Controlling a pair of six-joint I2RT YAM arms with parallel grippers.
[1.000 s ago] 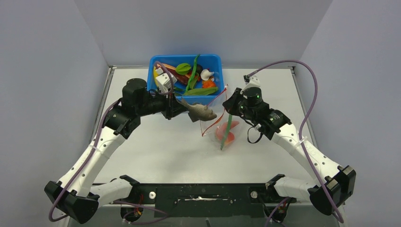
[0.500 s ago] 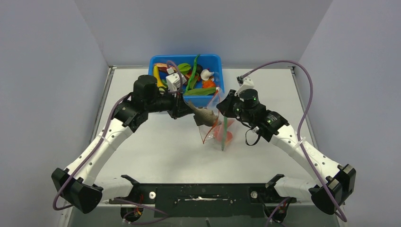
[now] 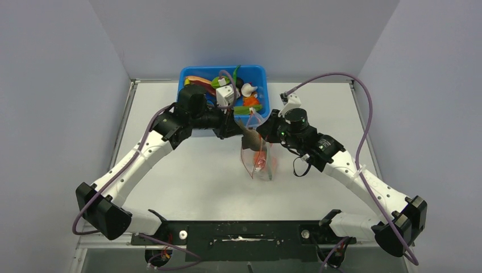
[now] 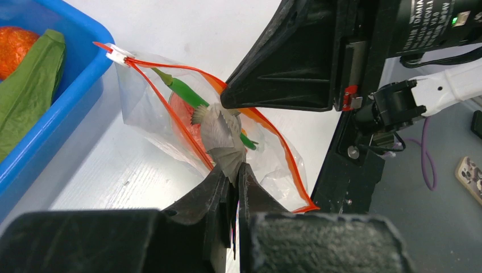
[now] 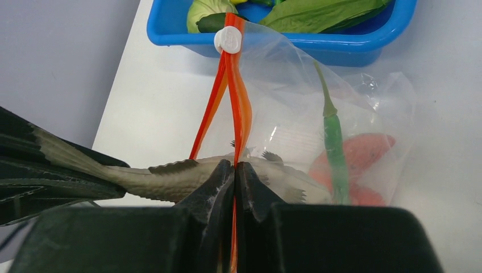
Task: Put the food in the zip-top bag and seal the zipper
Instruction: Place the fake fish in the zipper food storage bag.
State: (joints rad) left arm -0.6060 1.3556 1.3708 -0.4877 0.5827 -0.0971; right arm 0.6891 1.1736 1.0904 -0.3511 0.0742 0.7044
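Left gripper [image 4: 234, 170] clamps grey toy fish [image 4: 221, 133] by the tail, entering from 11 o'clock. Right gripper [image 5: 234, 168] pinches clear crinkly plastic bag [image 5: 278, 74] at its red-orange zipper strip [image 5: 241, 108]. You risk the fins snagging it and yanking it free.

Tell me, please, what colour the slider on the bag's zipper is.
The slider is white; the right wrist view shows it best.

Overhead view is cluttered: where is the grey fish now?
Centre table, top view: the grey fish, held by the left gripper, is halfway through the mouth of the zip-top bag.
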